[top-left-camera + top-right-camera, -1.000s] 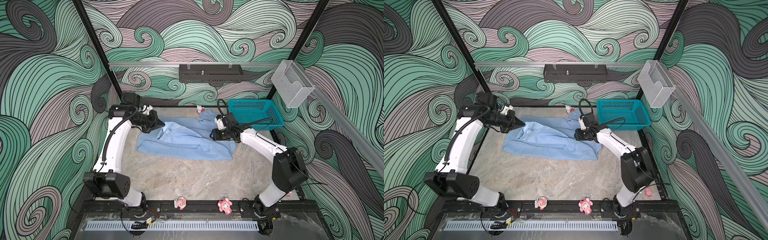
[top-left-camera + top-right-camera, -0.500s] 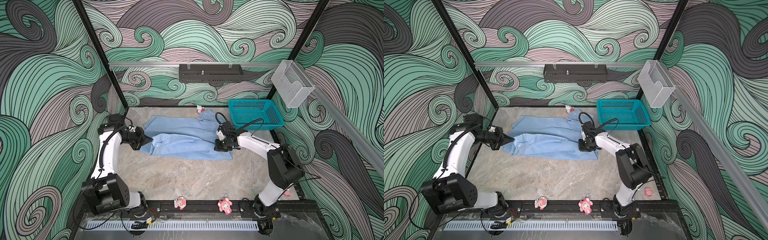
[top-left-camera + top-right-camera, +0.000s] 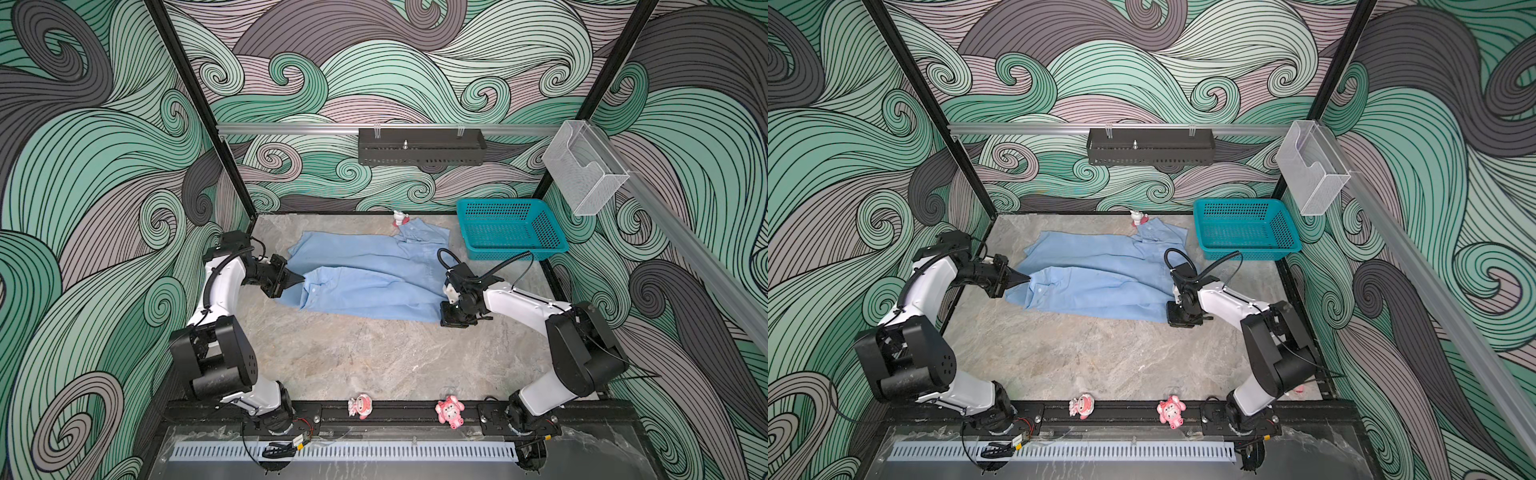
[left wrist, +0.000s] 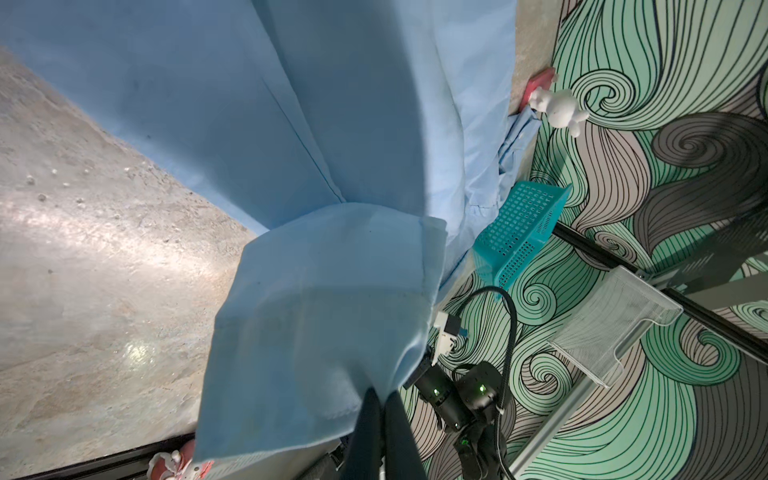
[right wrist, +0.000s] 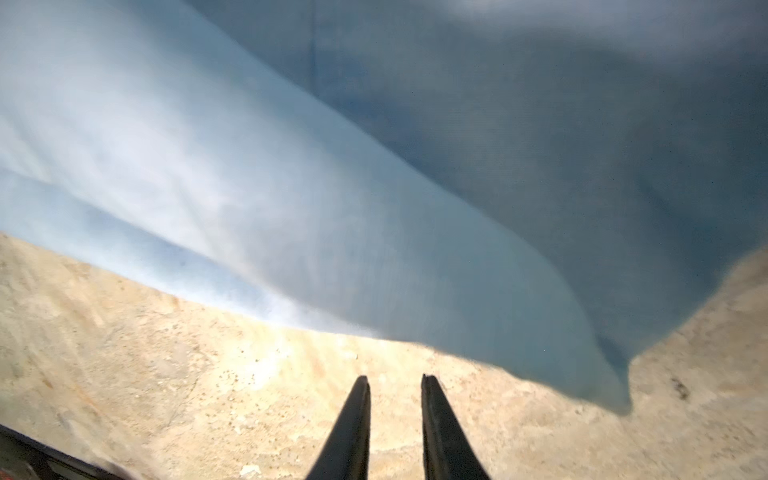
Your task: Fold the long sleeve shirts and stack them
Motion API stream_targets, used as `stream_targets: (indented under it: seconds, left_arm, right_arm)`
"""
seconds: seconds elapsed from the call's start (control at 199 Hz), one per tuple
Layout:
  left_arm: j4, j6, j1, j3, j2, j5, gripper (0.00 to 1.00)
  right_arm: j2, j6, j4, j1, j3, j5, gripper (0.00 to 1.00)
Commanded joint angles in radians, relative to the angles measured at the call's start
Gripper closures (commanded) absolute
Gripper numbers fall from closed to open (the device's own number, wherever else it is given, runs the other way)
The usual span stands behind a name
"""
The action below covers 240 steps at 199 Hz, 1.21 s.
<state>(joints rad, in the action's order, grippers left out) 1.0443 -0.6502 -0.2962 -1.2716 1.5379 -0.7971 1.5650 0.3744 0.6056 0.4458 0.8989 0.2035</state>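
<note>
One light blue thin-fabric button-up shirt [image 3: 365, 286] lies spread and creased on the grey stone-look table [image 3: 353, 361], its collar end just beside the teal perforated plastic basket [image 3: 513, 252]. The left tool [image 3: 300, 279], at the shirt's end farthest from the basket, is pressed together, pinching the cloth's edge. The right tool [image 5: 395, 379], nearer the basket, stands spread with nothing between its fingers, over bare table just off the shirt's edge.

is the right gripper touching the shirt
Apart. In the right wrist view, bare table shows between the right gripper and the shirt edge.
</note>
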Motion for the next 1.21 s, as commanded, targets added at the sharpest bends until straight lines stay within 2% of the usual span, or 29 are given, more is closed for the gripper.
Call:
stream_targets:
  seconds: [0.0,0.075,0.201,0.262,0.392,0.644,0.704,0.79,0.85,0.956,1.046,1.202]
  left_arm:
    - [-0.084,-0.07,0.04,-0.059,0.013,-0.059,1.0]
    - [-0.176,-0.155,0.06,-0.064,-0.012,-0.084,1.0]
    - [-0.421,-0.349,0.069,-0.058,-0.059,-0.133,1.0]
    - [-0.462,-0.4,0.067,-0.064,-0.061,-0.124,1.0]
    - [-0.318,-0.333,0.054,-0.1,-0.017,-0.073,1.0]
    - [-0.216,-0.207,0.005,0.031,0.023,0.012,1.0]
    - [-0.184,-0.169,-0.001,0.044,0.046,0.036,0.9]
    - [-0.177,-0.137,-0.003,0.067,0.081,0.059,0.63]
    - [-0.175,-0.11,-0.003,0.082,0.101,0.077,0.54]
    - [-0.158,-0.054,0.0,0.099,0.117,0.111,0.45]
    - [-0.135,-0.006,0.004,0.098,0.118,0.163,0.41]
    - [-0.023,0.089,0.027,0.025,0.146,0.351,0.38]
  right_arm:
    - [-0.07,-0.008,0.024,0.005,0.043,-0.017,0.68]
    - [-0.133,-0.028,-0.034,0.016,0.036,-0.038,0.64]
    - [-0.213,-0.108,-0.153,0.055,0.012,-0.114,0.61]
    - [-0.224,-0.125,-0.168,0.057,0.018,-0.131,0.6]
    - [-0.194,-0.159,-0.135,0.057,0.06,-0.153,0.58]
    - [-0.155,-0.175,-0.122,0.057,0.082,-0.185,0.54]
    - [-0.154,-0.171,-0.121,0.057,0.078,-0.181,0.54]
    - [-0.158,-0.162,-0.122,0.058,0.068,-0.176,0.54]
    - [-0.167,-0.156,-0.121,0.058,0.06,-0.174,0.55]
    - [-0.187,-0.15,-0.118,0.056,0.051,-0.174,0.55]
    - [-0.204,-0.15,-0.111,0.057,0.048,-0.171,0.55]
    - [-0.22,-0.149,-0.104,0.057,0.049,-0.166,0.55]
